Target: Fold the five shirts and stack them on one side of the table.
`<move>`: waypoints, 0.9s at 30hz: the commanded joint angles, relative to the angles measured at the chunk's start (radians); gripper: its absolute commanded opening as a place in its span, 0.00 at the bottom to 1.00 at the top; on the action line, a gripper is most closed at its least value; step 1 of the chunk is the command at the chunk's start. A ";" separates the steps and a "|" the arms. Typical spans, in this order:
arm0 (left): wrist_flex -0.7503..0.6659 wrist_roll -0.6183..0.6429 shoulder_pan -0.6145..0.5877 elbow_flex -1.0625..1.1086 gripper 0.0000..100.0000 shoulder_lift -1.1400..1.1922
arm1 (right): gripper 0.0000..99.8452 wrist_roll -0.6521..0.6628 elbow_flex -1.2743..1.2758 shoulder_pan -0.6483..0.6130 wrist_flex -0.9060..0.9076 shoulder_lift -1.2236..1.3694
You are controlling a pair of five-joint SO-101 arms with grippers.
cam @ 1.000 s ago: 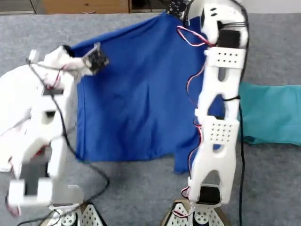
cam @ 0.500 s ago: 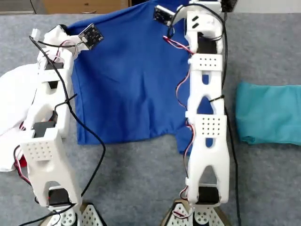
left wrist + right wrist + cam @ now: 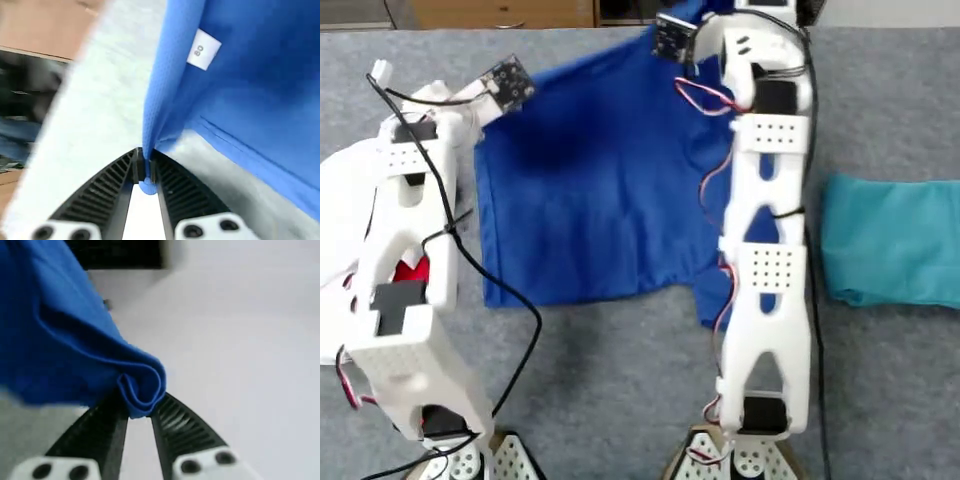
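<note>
A blue shirt [image 3: 600, 190] lies spread over the middle of the grey table, its far edge lifted by both arms. My left gripper [image 3: 143, 172] is shut on the shirt's [image 3: 240, 85] edge near a white size tag [image 3: 202, 50]; in the high view it holds the far left corner [image 3: 480, 95]. My right gripper [image 3: 137, 410] is shut on a bunched fold of the blue shirt [image 3: 60, 340], at the far right corner [image 3: 685, 30]. A folded teal shirt [image 3: 895, 240] rests at the right side. White cloth [image 3: 345, 215] lies at the left under the left arm.
The right arm [image 3: 765, 260] stretches over the blue shirt's right side, hiding part of it. A wooden cabinet [image 3: 500, 12] stands beyond the table's far edge. Bare grey table [image 3: 610, 380] shows near the arm bases.
Both arms have shifted while holding the blue shirt's far corners; the left arm moved only a little and the shirt's top edge is stretched out about as wide as before.
</note>
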 commanded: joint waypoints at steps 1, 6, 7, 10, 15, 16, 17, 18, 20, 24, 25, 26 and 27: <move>0.235 -0.043 -0.021 -0.008 0.02 -0.107 | 0.00 -0.011 -0.056 0.068 0.279 -0.110; 0.437 -0.094 -0.021 -0.008 0.02 -0.139 | 0.00 -0.017 -0.056 0.120 0.585 -0.185; 0.474 -0.103 -0.023 -0.008 0.02 -0.143 | 0.00 -0.017 -0.056 0.128 0.652 -0.200; 0.589 -0.127 -0.026 -0.008 0.02 -0.157 | 0.00 -0.035 -0.056 0.150 0.847 -0.248; 0.743 -0.181 -0.052 -0.008 0.02 -0.160 | 0.00 -0.098 -0.047 0.216 0.875 -0.297; 0.763 -0.181 -0.060 -0.008 0.02 -0.160 | 0.00 -0.098 -0.047 0.226 0.875 -0.302; 0.781 -0.181 -0.064 -0.008 0.02 -0.154 | 0.00 -0.098 -0.045 0.236 0.875 -0.306; 0.795 -0.181 -0.068 -0.008 0.02 -0.151 | 0.00 -0.098 -0.041 0.246 0.875 -0.311; 0.818 -0.181 -0.074 -0.008 0.02 -0.150 | 0.00 -0.098 -0.004 0.266 0.876 -0.337; 0.830 -0.173 -0.083 -0.008 0.02 -0.150 | 0.00 -0.101 0.220 0.285 0.876 -0.463; 0.829 -0.172 -0.083 -0.008 0.02 -0.150 | 0.00 -0.103 0.305 0.285 0.876 -0.507; 0.827 -0.172 -0.083 -0.008 0.02 -0.150 | 0.00 -0.107 0.394 0.280 0.876 -0.558; 0.827 -0.170 -0.083 -0.008 0.02 -0.150 | 0.00 -0.107 0.484 0.277 0.875 -0.610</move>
